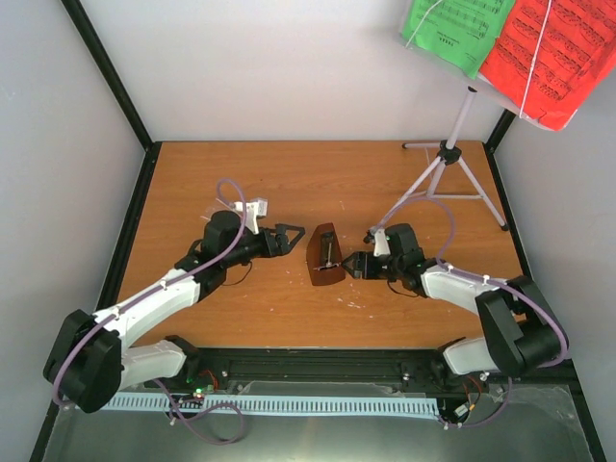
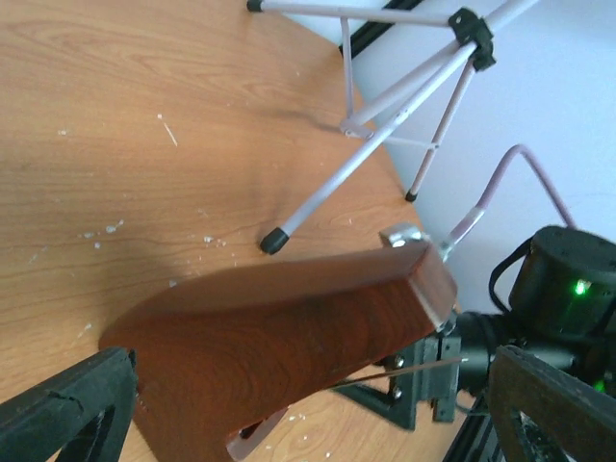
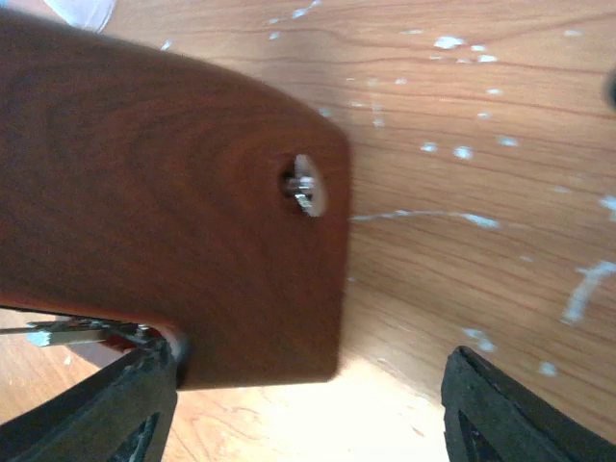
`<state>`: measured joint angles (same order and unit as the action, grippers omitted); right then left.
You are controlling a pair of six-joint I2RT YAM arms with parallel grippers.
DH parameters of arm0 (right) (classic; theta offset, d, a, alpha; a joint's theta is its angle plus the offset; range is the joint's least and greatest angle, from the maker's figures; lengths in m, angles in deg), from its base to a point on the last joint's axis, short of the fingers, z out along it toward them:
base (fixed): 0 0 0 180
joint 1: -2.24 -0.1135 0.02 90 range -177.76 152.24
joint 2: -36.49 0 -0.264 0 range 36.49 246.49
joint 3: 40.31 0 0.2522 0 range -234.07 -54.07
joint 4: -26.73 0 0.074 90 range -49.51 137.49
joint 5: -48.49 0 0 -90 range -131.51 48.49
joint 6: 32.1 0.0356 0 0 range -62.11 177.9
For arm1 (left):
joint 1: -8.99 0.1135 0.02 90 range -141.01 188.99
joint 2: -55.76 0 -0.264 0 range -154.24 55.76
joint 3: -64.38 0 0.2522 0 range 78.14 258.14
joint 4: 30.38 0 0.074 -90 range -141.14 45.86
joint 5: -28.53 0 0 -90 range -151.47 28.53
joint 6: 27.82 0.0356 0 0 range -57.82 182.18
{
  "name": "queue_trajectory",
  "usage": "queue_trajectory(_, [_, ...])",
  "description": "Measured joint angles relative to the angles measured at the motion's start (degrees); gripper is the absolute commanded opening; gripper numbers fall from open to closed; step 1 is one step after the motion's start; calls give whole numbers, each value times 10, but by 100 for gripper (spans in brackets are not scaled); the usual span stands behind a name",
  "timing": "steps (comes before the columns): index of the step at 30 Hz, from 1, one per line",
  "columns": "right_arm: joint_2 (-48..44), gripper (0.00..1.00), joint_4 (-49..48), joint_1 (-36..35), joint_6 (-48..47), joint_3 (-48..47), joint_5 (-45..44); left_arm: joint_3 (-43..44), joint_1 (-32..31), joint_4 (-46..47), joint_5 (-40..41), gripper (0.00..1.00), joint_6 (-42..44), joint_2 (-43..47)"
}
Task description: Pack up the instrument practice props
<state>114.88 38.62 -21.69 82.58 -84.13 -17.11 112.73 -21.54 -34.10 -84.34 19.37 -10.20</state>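
Observation:
The dark brown pyramid metronome [image 1: 325,255] stands mid-table with its pendulum rod showing. My left gripper [image 1: 289,238] is open just left of it. In the left wrist view the metronome [image 2: 289,337] fills the space ahead of the open gripper [image 2: 308,419]. My right gripper [image 1: 357,265] is open at its right side. In the right wrist view the metronome's side [image 3: 173,192] lies between the spread fingers [image 3: 520,414]. The white tripod music stand [image 1: 445,173] stands at the back right, holding the green sheet [image 1: 457,29] and the red sheet [image 1: 544,58].
The stand's legs [image 2: 385,125] spread over the table behind the metronome, one foot close to it. A black frame [image 1: 115,87] borders the orange table [image 1: 221,173], with white walls behind. White flecks dot the wood.

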Motion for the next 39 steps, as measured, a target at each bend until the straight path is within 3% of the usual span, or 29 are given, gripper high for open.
queue_trajectory(4, [23,65,-36,-34,-10,-4,-9,21,0,-12,22,100,5,10])
queue_trajectory(11, [28,67,-84,-101,5,-5,-23,139,7,-85,48,99,70,16])
queue_trajectory(15, [-9,77,-84,-119,9,-3,-43,213,19,-130,43,99,112,15])
queue_trajectory(20, [-122,100,-67,-118,-18,4,-78,264,44,-177,43,99,163,10])
queue_trajectory(27, [-256,100,-75,-116,-119,6,-37,292,60,-207,42,99,240,-2])
queue_trajectory(33, [-153,100,-93,-61,-168,-94,74,340,61,-202,24,100,300,-31])
queue_trajectory(39, [9,100,-94,-37,-183,-201,198,336,61,-204,86,100,355,-54])
